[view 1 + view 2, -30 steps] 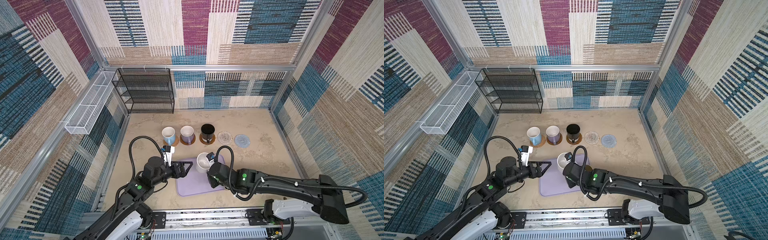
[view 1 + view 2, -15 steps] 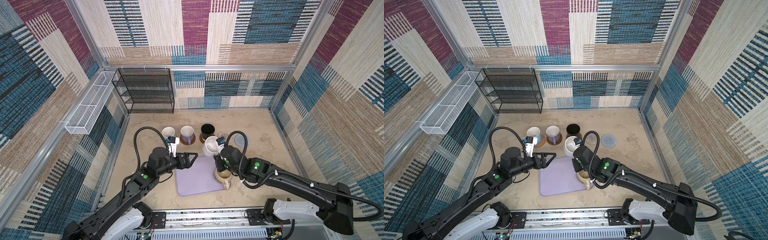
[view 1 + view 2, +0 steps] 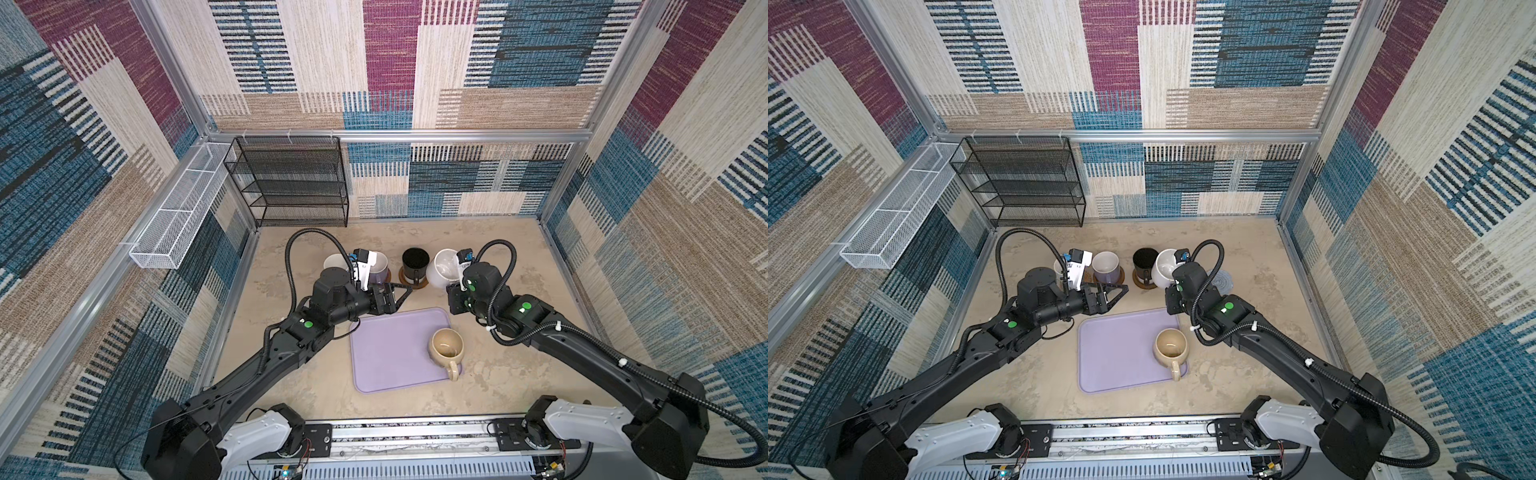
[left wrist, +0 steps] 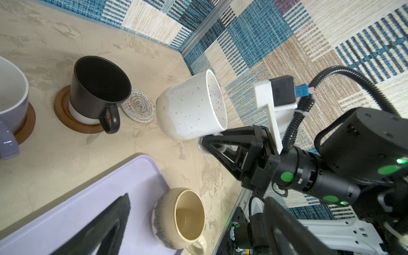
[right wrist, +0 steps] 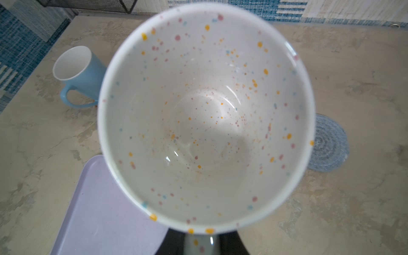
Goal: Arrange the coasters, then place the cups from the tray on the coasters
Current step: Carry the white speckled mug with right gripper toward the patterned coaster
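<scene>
A black mesh rack point(image 3: 291, 183) hangs above the beige tabletop point(image 3: 374, 237) near a white wire basket point(image 3: 178, 216).

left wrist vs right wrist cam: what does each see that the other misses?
Left wrist only: black cup on a brown coaster, lavender cup, white coaster, beige cup on the tray. Right wrist only: blue cup, grey-blue coaster, the inside of the speckled cup. Both: the speckled cup, held by its handle in the shut right hand, and the tray.
</scene>
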Robot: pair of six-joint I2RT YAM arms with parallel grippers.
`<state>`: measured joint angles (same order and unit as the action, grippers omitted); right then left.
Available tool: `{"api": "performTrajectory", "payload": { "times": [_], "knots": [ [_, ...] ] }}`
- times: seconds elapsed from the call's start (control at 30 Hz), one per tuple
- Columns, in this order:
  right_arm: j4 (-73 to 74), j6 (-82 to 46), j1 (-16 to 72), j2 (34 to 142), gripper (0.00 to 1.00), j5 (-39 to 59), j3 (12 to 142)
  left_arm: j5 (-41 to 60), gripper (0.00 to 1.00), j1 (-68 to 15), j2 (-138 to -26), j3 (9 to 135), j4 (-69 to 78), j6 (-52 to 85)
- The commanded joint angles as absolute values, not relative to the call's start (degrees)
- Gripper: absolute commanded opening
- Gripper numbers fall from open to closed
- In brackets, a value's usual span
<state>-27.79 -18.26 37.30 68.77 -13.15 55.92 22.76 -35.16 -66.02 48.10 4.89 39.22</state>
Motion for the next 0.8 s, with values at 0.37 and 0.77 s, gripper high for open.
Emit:
{"api": "performTrajectory", "payload": {
  "times": [0.37, 0.77],
  "knots": [
    [-21.09, -20.22, 28.42, 80.84, 0.0, -17.93, 58.95, 17.1, 0.98, -37.92, -79.8, 56.77, 5.78, 40.94],
    [-20.05, -17.89, 26.57, 91.58, 0.0, -16.51, 63.58, 11.03, 0.99, -39.81, -87.81, 63.01, 4.95, 41.21]
  ]
}}
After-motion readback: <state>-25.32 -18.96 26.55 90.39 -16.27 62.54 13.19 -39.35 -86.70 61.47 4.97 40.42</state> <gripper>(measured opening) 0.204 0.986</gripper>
